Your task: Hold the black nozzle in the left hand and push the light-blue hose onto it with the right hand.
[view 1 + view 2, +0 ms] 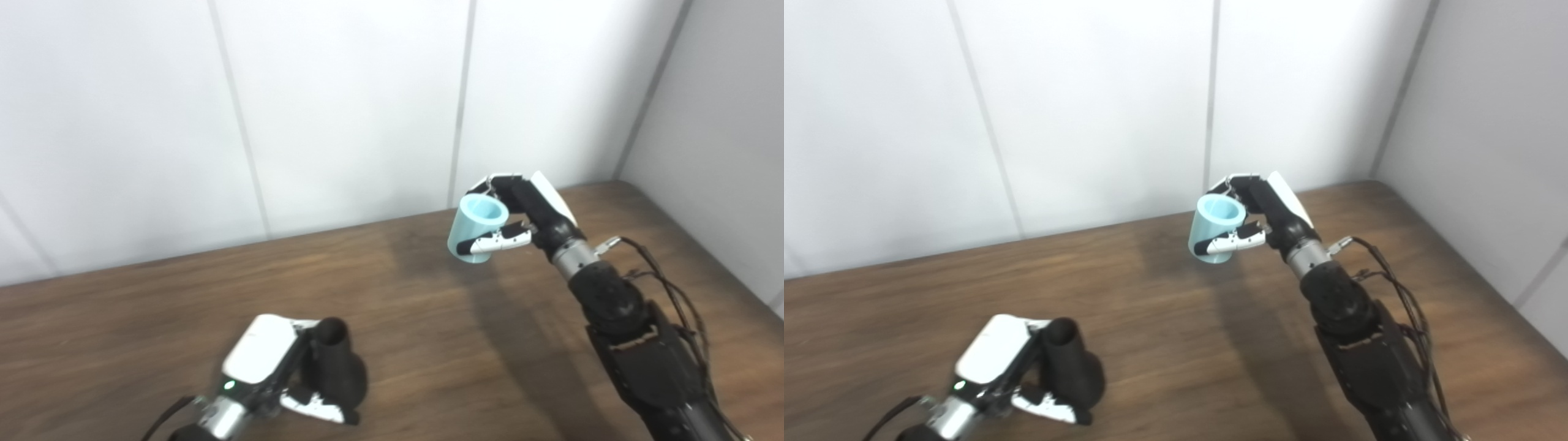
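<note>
My left hand (pixel 275 367) is at the bottom left, shut on the black nozzle (pixel 337 367). The nozzle stands roughly upright in the hand, its narrow open end pointing up. My right hand (pixel 527 214) is raised at the middle right, shut on the light-blue hose (pixel 478 229), a short wide tube held tilted with its open end facing up and right. The hose is well apart from the nozzle, up and to the right of it. Both also show in the right eye view: the nozzle (pixel 1069 367) and the hose (pixel 1216 229).
A brown wooden table (pixel 429 343) lies under both hands. White wall panels (pixel 343 110) stand close behind it, and a grey wall (pixel 723 135) bounds the right side. Loose black cables (pixel 667 282) hang along my right forearm.
</note>
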You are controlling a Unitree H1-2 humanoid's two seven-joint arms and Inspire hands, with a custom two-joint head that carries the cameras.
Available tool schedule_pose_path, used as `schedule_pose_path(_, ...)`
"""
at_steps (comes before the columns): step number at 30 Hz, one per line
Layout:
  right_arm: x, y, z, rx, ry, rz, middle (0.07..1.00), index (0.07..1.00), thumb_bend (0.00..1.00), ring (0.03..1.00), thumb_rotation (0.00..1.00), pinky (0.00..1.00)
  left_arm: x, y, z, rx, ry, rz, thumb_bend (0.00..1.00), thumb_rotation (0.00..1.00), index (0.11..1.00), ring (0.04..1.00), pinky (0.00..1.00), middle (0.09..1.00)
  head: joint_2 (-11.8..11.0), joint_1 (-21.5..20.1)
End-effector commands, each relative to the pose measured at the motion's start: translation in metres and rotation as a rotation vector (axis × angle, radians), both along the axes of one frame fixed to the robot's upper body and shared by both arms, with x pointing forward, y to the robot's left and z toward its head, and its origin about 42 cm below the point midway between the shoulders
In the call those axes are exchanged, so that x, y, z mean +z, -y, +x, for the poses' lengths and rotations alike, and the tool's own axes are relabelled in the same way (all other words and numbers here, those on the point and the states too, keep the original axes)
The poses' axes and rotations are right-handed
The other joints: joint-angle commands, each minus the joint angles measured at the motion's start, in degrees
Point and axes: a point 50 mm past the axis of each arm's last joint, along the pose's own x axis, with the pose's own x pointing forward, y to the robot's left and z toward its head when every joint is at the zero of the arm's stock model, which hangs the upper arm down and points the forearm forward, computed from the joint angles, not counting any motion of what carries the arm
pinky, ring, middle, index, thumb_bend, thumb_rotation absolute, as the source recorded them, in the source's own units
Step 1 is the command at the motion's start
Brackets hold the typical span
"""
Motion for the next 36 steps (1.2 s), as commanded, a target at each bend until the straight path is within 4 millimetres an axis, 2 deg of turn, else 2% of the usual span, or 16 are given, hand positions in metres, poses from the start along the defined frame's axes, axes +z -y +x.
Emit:
schedule_pose_path(1,0.041,-0.016,0.002,0.060,0.092,0.003,0.416,0.503,0.53,0.316,0.00,0.25,-0.058,-0.003,-0.034,0.012,-0.179,0.133,0.52,0.00,0.514,0.356,0.25,0.401,0.2,1.0)
schedule_pose_path(8,0.079,-0.064,-0.004,0.231,0.080,-0.066,0.434,0.494,0.53,0.340,0.00,0.27,-0.058,0.007,-0.029,0.018,-0.174,0.147,0.52,0.00,0.512,0.345,0.22,0.399,1.1,6.0)
schedule_pose_path(10,0.086,-0.072,-0.006,0.269,0.078,-0.084,0.433,0.499,0.53,0.335,0.00,0.27,-0.057,0.009,-0.027,0.019,-0.173,0.148,0.53,0.00,0.491,0.330,0.20,0.454,1.3,6.5)
schedule_pose_path(13,0.092,-0.082,-0.010,0.302,0.097,-0.118,0.444,0.494,0.53,0.348,0.00,0.28,-0.055,0.011,-0.026,0.025,-0.178,0.150,0.53,0.00,0.484,0.336,0.21,0.472,1.8,7.5)
schedule_pose_path(15,0.095,-0.088,-0.013,0.319,0.105,-0.153,0.443,0.493,0.53,0.347,0.00,0.27,-0.055,0.012,-0.026,0.030,-0.188,0.154,0.52,0.00,0.507,0.351,0.22,0.415,2.1,8.0)
schedule_pose_path(24,0.091,-0.108,-0.021,0.380,0.083,-0.214,0.443,0.494,0.53,0.338,0.00,0.25,-0.053,0.017,-0.026,0.043,-0.196,0.154,0.52,0.00,0.511,0.353,0.23,0.398,3.1,9.5)
schedule_pose_path(31,0.079,-0.110,-0.019,0.432,0.034,-0.212,0.445,0.495,0.53,0.346,0.00,0.27,-0.052,0.019,-0.026,0.046,-0.192,0.153,0.52,0.00,0.509,0.347,0.22,0.397,3.7,10.1)
schedule_pose_path(33,0.075,-0.109,-0.019,0.437,0.021,-0.218,0.457,0.490,0.53,0.358,0.00,0.28,-0.052,0.019,-0.026,0.049,-0.192,0.149,0.53,0.00,0.489,0.344,0.22,0.458,3.9,10.1)
schedule_pose_path(36,0.070,-0.109,-0.020,0.436,-0.001,-0.224,0.454,0.490,0.53,0.351,0.00,0.27,-0.053,0.020,-0.026,0.050,-0.192,0.150,0.52,0.00,0.506,0.345,0.22,0.405,4.1,10.2)
